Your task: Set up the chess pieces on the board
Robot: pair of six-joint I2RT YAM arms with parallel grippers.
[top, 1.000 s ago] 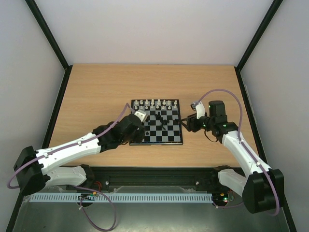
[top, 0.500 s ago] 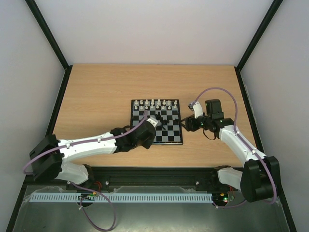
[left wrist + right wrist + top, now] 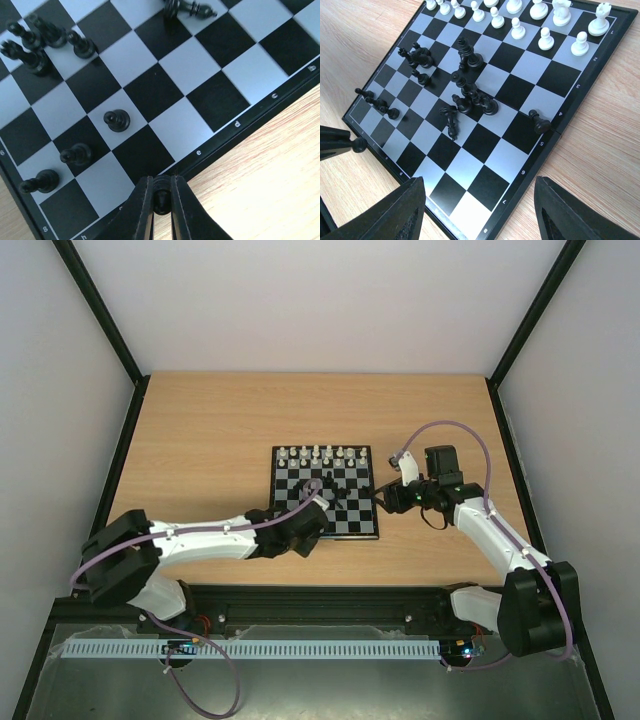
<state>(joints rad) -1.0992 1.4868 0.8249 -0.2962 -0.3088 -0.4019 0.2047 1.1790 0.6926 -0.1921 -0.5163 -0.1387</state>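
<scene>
Left wrist view: left claw (image 3: 160, 186) clamped on a black piece (image 3: 161, 199), my arm stretched low, board (image 3: 150, 90) rim just beneath; right claw (image 3: 480, 210) wide apart, empty.

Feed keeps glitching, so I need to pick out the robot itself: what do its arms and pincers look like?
The left arm and right arm match: white shells on the long links, black joints and bases. A thin purple cable loops along each. The left pincer and right pincer have plain black fingers, no markings visible.
</scene>
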